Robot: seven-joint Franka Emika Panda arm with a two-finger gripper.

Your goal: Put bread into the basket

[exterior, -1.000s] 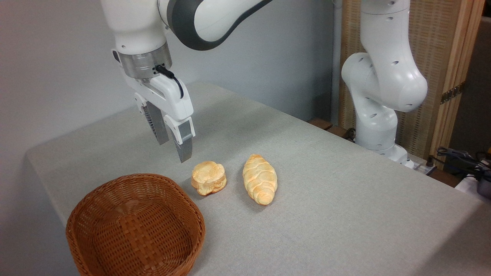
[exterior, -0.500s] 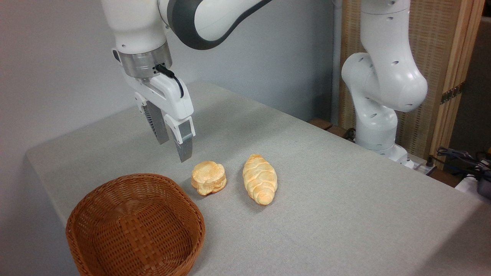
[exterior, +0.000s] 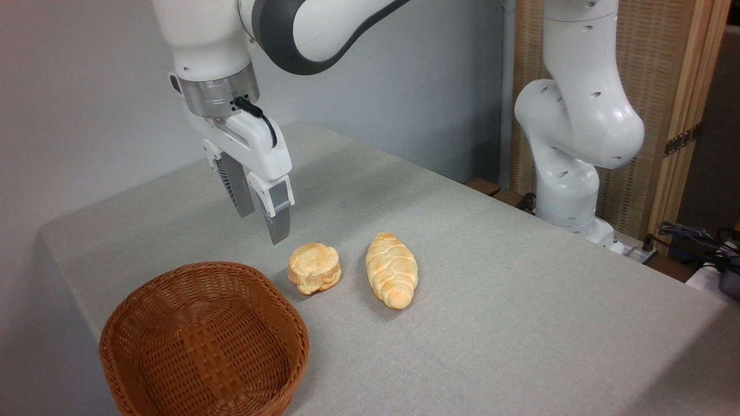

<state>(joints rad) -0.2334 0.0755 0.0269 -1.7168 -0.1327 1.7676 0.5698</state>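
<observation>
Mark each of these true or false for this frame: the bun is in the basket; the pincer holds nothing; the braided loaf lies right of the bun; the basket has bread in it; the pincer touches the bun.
1. The bun is in the basket. False: it lies on the table, just right of the basket's rim.
2. The pincer holds nothing. True: its jaws are apart and empty.
3. The braided loaf lies right of the bun. True; a gap of table shows between them.
4. The basket has bread in it. False: nothing lies in it.
5. The pincer touches the bun. False: it hangs above the table, up and left of the bun.
</observation>
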